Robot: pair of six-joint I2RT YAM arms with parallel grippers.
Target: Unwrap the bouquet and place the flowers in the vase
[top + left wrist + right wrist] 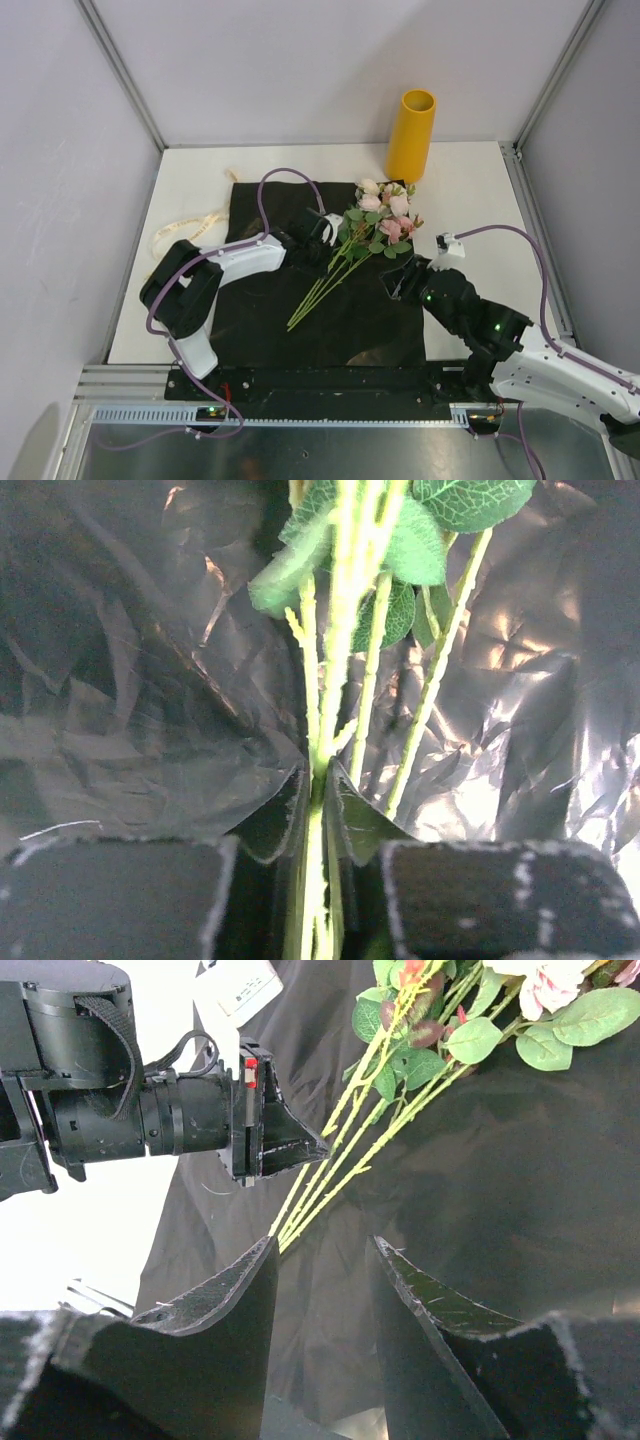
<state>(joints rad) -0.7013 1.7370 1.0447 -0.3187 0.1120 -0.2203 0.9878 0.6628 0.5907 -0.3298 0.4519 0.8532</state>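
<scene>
The left arm stretches in from the left of the frame, its left pincer [318,815] clamped on the stems of the flowers [383,215], which lie mid-frame on the black sheet [260,310]. The right pincer [325,1250] hovers at lower right, jaws apart.

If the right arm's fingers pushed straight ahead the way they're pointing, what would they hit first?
Probably the flowers' stems, lying on the black wrapping sheet; the left fingers around them come just beyond. Depth is unclear.
</scene>
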